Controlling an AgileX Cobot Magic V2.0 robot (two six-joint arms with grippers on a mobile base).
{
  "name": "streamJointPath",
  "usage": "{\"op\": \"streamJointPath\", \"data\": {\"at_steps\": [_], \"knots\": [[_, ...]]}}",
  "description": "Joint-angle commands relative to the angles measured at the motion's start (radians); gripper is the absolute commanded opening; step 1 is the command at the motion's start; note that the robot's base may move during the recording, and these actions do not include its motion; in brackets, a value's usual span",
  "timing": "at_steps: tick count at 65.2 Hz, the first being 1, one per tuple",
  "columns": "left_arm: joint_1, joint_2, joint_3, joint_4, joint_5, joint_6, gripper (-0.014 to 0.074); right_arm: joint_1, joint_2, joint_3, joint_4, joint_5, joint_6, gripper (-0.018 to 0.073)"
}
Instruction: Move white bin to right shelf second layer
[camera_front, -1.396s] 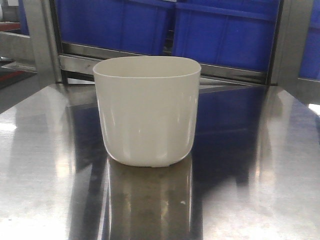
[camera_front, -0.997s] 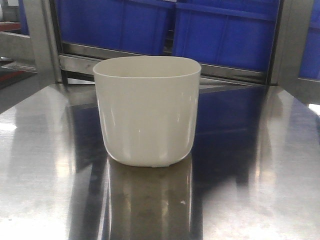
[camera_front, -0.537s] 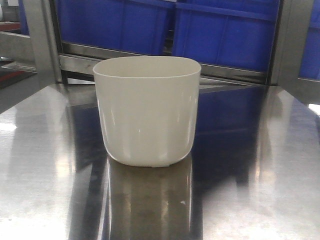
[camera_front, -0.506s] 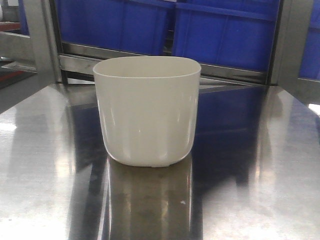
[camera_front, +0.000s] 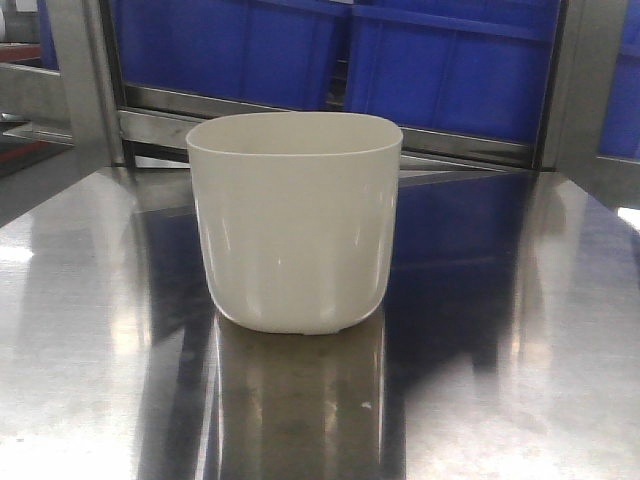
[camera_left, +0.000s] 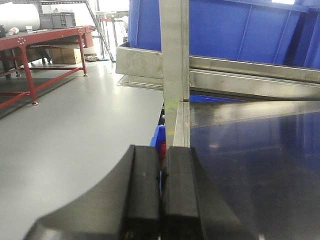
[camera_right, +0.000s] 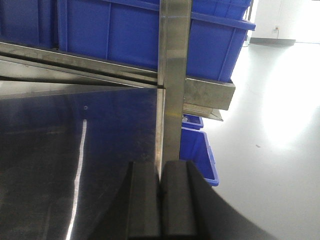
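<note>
both pressed together, empty: left gripper (camera_left: 163, 156), right gripper (camera_right: 161, 171).
we'd spread them wide and squeeze the white bin (camera_front: 293, 225) evenly from opposite walls.

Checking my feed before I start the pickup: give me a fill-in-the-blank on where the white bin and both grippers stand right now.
1. The white bin stands ____, rim on top, on the steel table.
2. The crates on the shelf behind it are ____ in colour.
3. The left gripper and the right gripper each sit by a table corner, holding nothing, jaws ____.

Missing words: upright; blue; shut.
</note>
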Motion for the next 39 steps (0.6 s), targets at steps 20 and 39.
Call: {"op": "streamJointPath", "data": {"at_steps": [20,39], "knots": [[0.000,-0.013,0.037,-0.006,-0.084,-0.003,0.0085,0.001,0.207,-0.217,-0.016,0.048,-0.007,0.0057],[0.000,-0.013,0.037,-0.006,-0.084,-0.003,0.0085,0.001,0.491,-0.437,-0.016,0.341,-0.007,0.0057]]}}
